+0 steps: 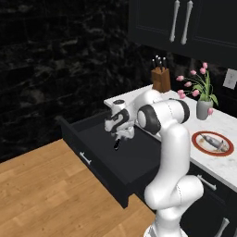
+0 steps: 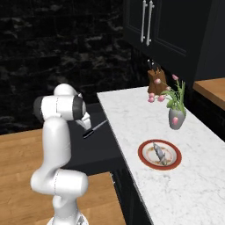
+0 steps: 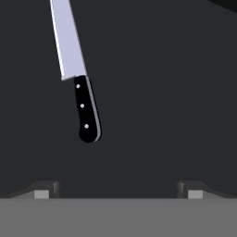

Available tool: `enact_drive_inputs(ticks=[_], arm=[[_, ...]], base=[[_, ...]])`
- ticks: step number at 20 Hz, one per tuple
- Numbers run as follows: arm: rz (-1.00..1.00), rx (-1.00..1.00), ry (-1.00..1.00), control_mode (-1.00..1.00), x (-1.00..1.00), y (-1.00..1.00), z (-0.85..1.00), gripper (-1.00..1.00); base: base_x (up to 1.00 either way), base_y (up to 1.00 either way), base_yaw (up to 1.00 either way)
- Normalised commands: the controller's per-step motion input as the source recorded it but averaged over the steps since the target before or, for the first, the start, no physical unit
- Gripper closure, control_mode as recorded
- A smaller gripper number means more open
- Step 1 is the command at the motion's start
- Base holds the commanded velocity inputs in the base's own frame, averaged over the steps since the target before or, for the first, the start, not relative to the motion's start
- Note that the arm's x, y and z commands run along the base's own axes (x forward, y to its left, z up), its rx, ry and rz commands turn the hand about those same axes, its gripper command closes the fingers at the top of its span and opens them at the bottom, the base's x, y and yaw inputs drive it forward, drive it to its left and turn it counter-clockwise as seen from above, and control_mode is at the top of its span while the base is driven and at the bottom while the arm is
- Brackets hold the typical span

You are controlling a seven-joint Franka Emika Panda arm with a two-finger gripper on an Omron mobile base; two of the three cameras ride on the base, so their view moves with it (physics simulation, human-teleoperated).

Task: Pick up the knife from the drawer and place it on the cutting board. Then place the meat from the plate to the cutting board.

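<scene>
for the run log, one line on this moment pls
phase: reaching for knife | gripper: open, above open drawer, apart from knife | meat: on plate

I'm looking into a home kitchen. A white marble tabletop (image 2: pixel 132 114) runs along a black stone wall (image 1: pixel 55 60), with black cabinet doors (image 1: pixel 185 23) and long silver handles hung above it. On the tabletop I see a wooden knife block (image 1: pixel 161 78), a grey vase of pink tulips (image 2: pixel 176 117) and a red-rimmed plate (image 2: pixel 145 162) carrying meat (image 2: pixel 158 152). Below, an open black drawer (image 1: pixel 92 162) holds a kitchen knife (image 3: pixel 74 69), and the floor (image 1: pixel 41 194) is light wood planks.
</scene>
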Motion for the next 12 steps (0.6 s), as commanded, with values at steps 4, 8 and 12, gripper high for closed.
enact_drive_inputs(ticks=[4, 8, 12], arm=[[0.00, 0.00, 0.01, -1.00, 0.07, -0.08, -0.17, -1.00], [0.02, 0.00, -0.06, -1.00, 0.03, 0.00, -0.44, -1.00], [0.06, 0.00, -0.09, -1.00, 0.06, 0.00, -0.49, -1.00]], base=[[0.00, 0.00, 0.00], [0.00, 0.00, 0.00], [0.00, 0.00, 0.00]])
